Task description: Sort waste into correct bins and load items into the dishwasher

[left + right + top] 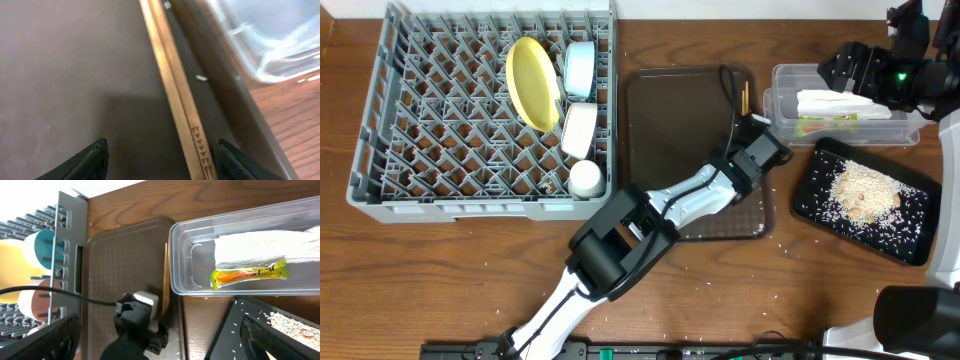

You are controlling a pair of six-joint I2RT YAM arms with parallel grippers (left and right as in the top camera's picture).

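Note:
The wooden chopsticks (176,87) lie together along the right rim of the brown serving tray (680,120). My left gripper (162,162) hangs over them, open, with the sticks between its fingers and closer to the right fingertip (235,162). From overhead, the left gripper (757,135) covers the chopsticks' (744,98) near end. The right gripper (840,70) hovers open and holding nothing above the clear tub (782,100), which holds the white wrapper (265,245) and the green-and-yellow sachet (250,274). Rice scraps (865,192) lie in the black tray (910,245). The grey rack (380,150) holds the yellow plate (532,80), blue bowl (579,68), white bowl (579,130) and white cup (585,178).
A black cable (60,295) runs from the left wrist across the serving tray. Stray rice grains dot the table (780,240) near the black tray. The tub's wall stands just right of the chopsticks. The left arm (650,215) crosses the tray's front edge.

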